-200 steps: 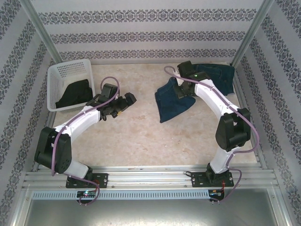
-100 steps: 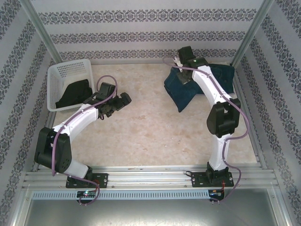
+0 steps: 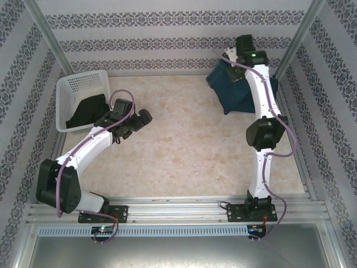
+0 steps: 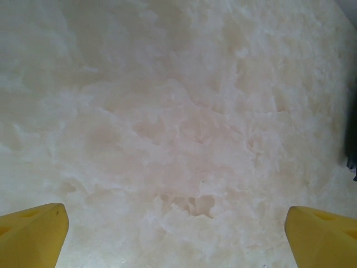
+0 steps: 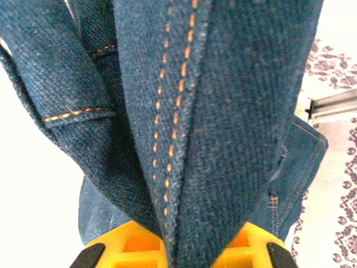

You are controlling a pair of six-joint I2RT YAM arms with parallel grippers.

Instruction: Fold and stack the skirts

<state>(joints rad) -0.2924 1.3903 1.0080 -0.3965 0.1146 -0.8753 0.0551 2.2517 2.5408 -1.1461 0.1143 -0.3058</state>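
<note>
Right tool (image 5: 183,254): clamped on blue denim skirt (image 3: 231,89), far right corner. Left tool (image 4: 178,234): spread wide above table (image 3: 184,151).

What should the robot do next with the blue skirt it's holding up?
Probably lower it onto the other blue skirt in the far right corner. The right hand is shut on the blue skirt, hanging bunched near the far right corner; the left hand is open over bare table.

White mesh basket (image 3: 83,84) far left, pale marbled table (image 3: 178,162), patterned walls (image 3: 167,42), metal rail (image 3: 178,209) at near edge
</note>
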